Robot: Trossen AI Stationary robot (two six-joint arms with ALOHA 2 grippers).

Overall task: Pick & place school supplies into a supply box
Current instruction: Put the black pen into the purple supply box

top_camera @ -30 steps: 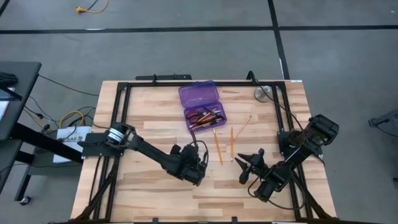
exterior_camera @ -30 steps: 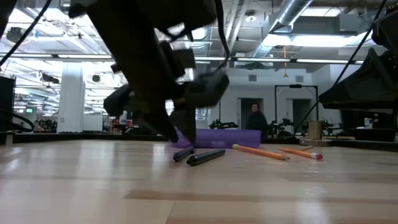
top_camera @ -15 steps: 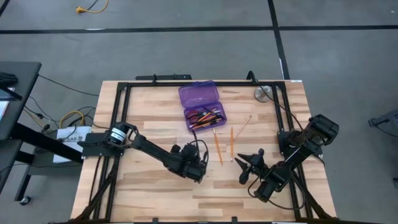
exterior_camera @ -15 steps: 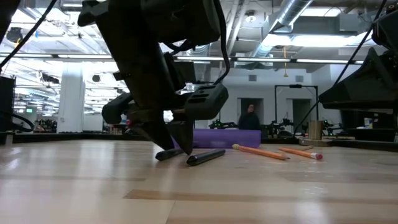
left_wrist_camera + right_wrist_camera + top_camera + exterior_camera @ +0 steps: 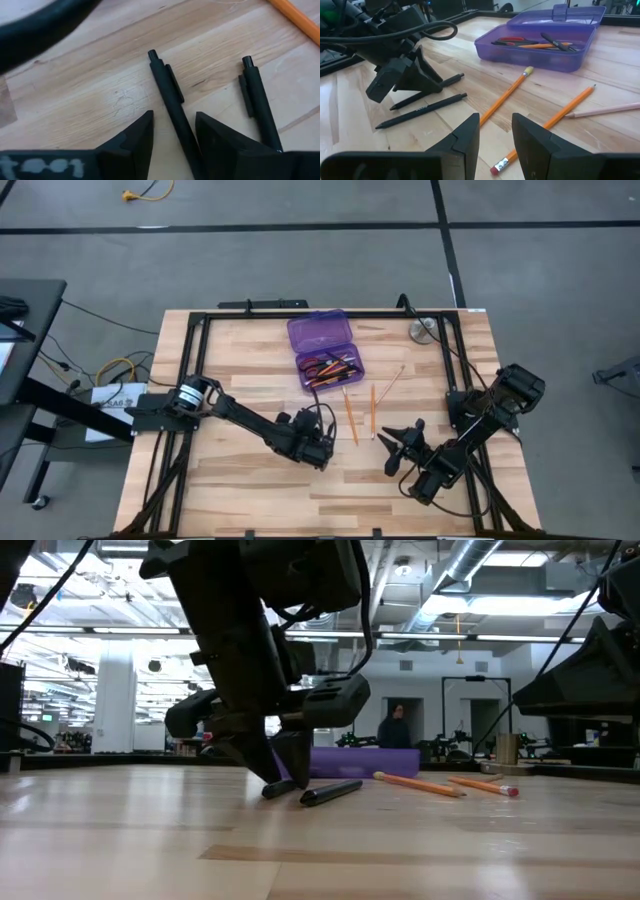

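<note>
The purple supply box (image 5: 325, 350) lies open near the table's far edge, with red-handled scissors, pens and pencils in its tray. Two black pens lie side by side on the wood (image 5: 172, 100) (image 5: 260, 110). My left gripper (image 5: 318, 452) (image 5: 172, 137) is open, pointing down with its tips at the table. One finger stands on each side of the pen (image 5: 272, 789) farther from my right arm. Two orange pencils (image 5: 350, 415) (image 5: 372, 410) and a pale one (image 5: 390, 385) lie right of it. My right gripper (image 5: 400, 448) (image 5: 495, 137) waits open beside them. My left gripper comes from above, its fingers (image 5: 135, 142) across the black pen's lower barrel (image 5: 182, 125), which lies flat on the table between them. One finger stands very close to the barrel; whether it touches the pen, I cannot tell.
A round grey metal can (image 5: 424, 330) sits by the far right corner. A black frame (image 5: 200, 330) runs around the table's edges. The second pen (image 5: 332, 791) lies just beside the straddled one. Bare wood stretches along the near edge (image 5: 300, 500).
My left gripper has shifted slightly toward the far right and come down until its open fingertips reach the table on either side of one black pen. In the low view that pen's near end has slid a little sideways. My right arm has kept still.
</note>
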